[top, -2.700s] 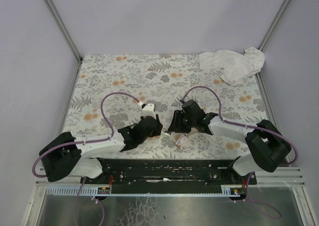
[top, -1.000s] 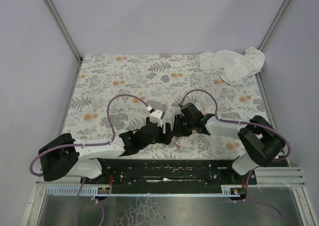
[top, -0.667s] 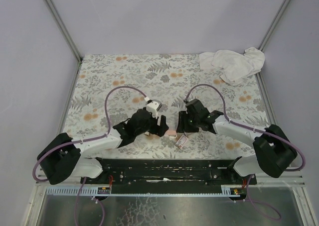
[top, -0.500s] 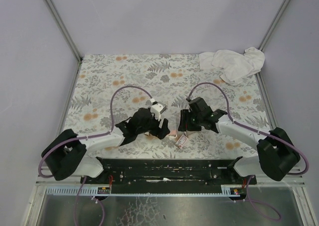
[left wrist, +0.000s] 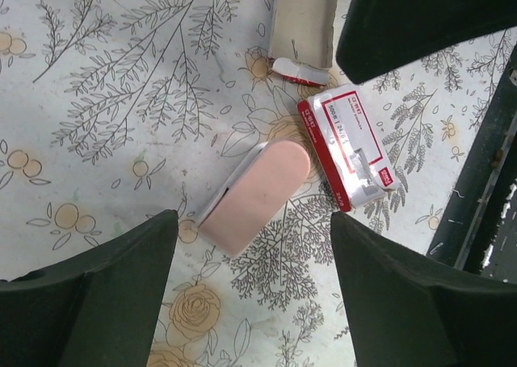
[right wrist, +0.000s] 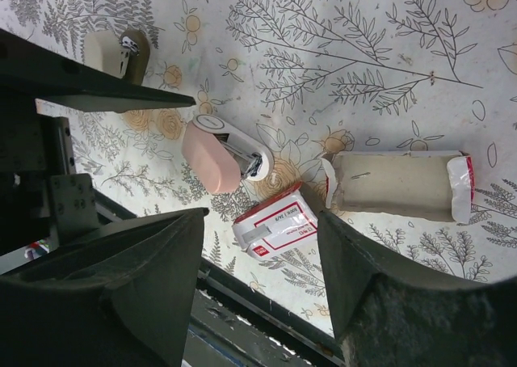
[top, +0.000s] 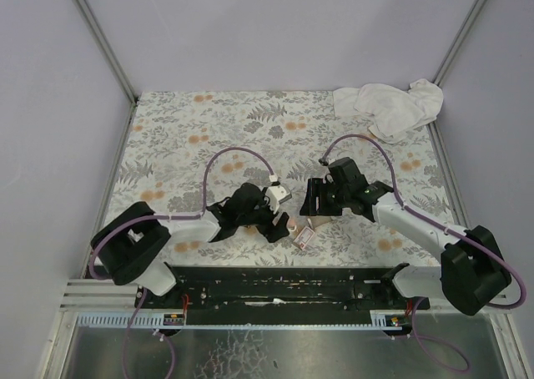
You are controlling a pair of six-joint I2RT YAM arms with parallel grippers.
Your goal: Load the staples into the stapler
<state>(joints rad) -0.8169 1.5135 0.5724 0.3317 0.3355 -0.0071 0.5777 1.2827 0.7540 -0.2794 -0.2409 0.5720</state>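
The pink stapler [left wrist: 258, 193] lies on its side on the floral table, just ahead of my open left gripper [left wrist: 252, 302], whose fingers touch nothing. The staples box [left wrist: 349, 145], red-edged with a pale label, lies flat right beside the stapler's nose. Its tan inner tray [left wrist: 303, 23] lies apart, beyond the box. In the right wrist view the stapler [right wrist: 216, 155], the box [right wrist: 275, 221] and the tray [right wrist: 396, 187] all lie below my open right gripper [right wrist: 258, 302], which holds nothing. From above, the left gripper [top: 279, 226] and right gripper [top: 312, 207] flank the box [top: 304, 236].
A crumpled white cloth [top: 390, 105] sits at the back right corner. The black base rail [top: 275, 283] runs along the near edge, close to the box. Metal frame posts and grey walls bound the floral table [top: 209, 128].
The two grippers, close together a second ago, have drawn apart. My right gripper's jaws have widened and it has pulled back to the right. The left arm has swung rightward.
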